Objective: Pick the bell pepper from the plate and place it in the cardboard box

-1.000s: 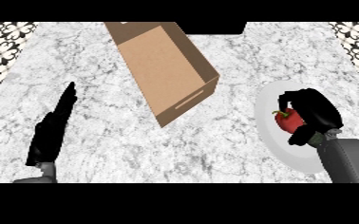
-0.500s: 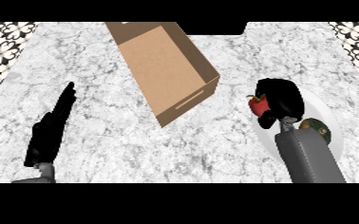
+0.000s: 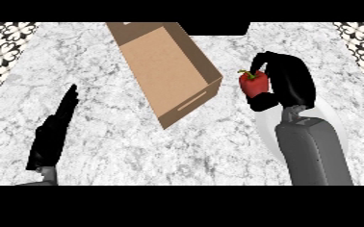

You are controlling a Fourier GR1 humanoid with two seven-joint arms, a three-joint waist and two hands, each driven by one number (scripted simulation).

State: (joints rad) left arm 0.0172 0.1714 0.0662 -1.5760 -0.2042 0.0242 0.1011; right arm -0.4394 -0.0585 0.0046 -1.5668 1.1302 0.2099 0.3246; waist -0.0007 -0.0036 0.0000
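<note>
My left hand [image 3: 51, 134] rests open at the worktop's [image 3: 128, 149] lower left. My right hand [image 3: 288, 81] curls round the red bell pepper [image 3: 253, 83], just right of the cardboard box [image 3: 160, 67]. Next, I judge: carry it left over the box, then release.

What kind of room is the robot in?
Most likely a kitchen. The surface is a grey-white marbled counter, black-and-white patterned tiles show at the view's upper corners, and the black right hand holds a red bell pepper near a round white plate.
</note>
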